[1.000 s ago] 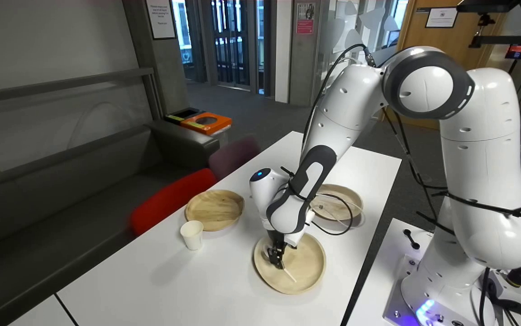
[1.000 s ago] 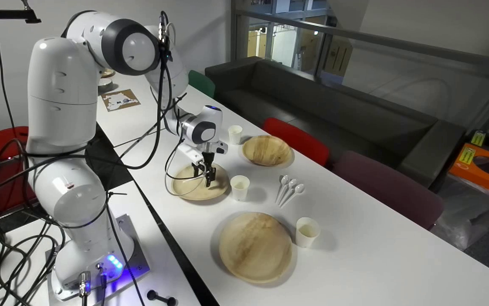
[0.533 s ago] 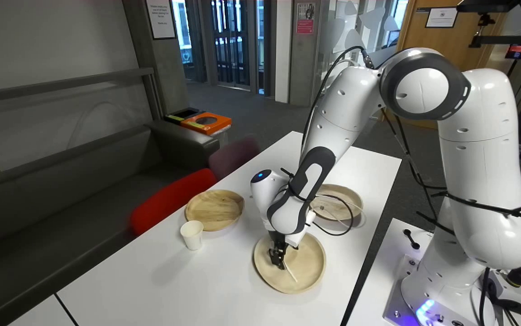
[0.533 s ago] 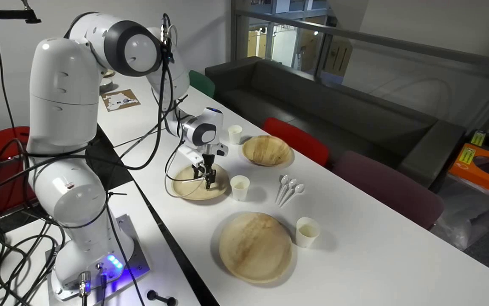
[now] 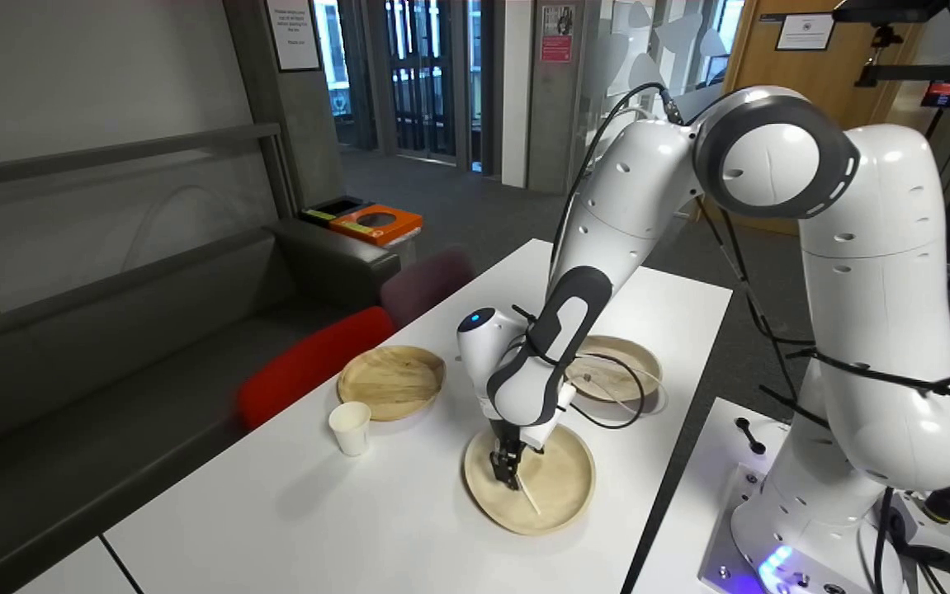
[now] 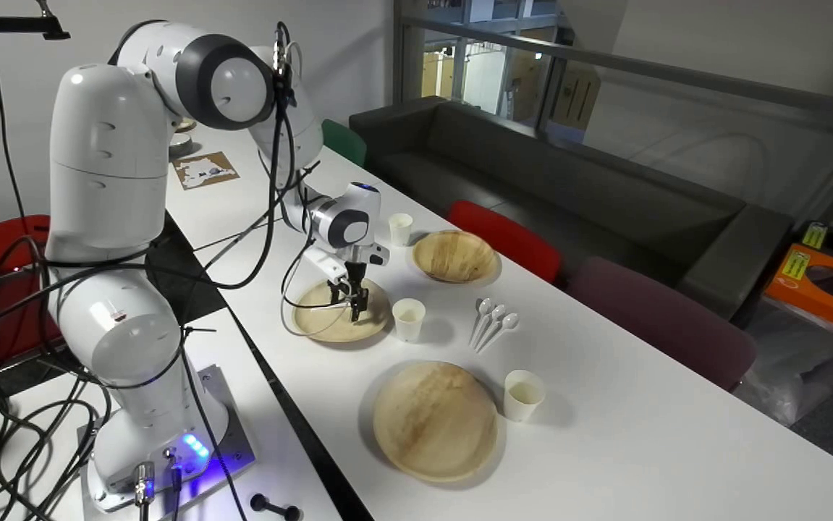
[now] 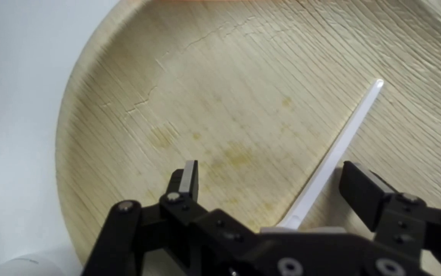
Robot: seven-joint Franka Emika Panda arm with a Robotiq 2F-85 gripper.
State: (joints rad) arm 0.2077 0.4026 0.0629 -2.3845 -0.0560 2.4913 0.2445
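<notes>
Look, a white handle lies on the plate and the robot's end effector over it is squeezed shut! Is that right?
Not shut: the wrist view shows the end effector open, its fingers well apart. It is over the plate, where the white handle does lie.

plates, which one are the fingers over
The plate with the slim white utensil on it sits under the open fingers. In an exterior view, the rear plate, near the red chair, and the foreground plate show no utensil.
</notes>
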